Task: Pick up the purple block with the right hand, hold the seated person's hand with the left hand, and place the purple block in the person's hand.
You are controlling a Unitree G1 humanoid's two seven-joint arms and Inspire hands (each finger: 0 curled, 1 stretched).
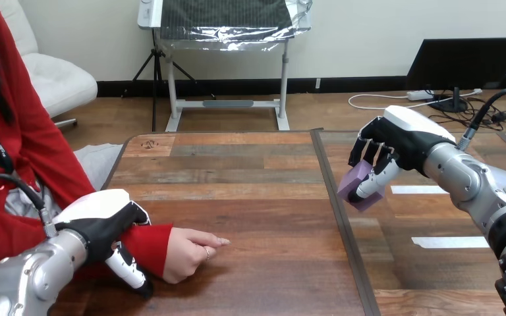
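At the bottom left, nearest to the camera, the robot's left hand (102, 227) lies over the person's wrist (146, 245), which is covered by a red sleeve (46, 164). The white back of the hand faces up. Its thumb (130, 268) comes down in front of the cuff and is still straight, so the hand is not yet closed round the wrist. The other fingers are on the far side of the sleeve and are hidden.

Just to the right of this, the person's hand (188, 253) rests on the wooden table (250, 184). It is loosely closed, with the knuckles up, and one finger points to the right. This hand holds nothing.

At the right side, well apart from the person's hand, the right hand (395, 148) holds the purple block (357, 189). The black fingers (369, 153) are curled down over the top of the block, and the thumb presses on its near face, so the block is pinched between them. The block is tilted, with one corner pointing down, and it is lifted off the table top. It hangs just to the right of the dark seam (342, 217) that runs across the table.

Two white tape strips (451, 241) lie flat on the table's right part, beside and under the silver right forearm (468, 178).
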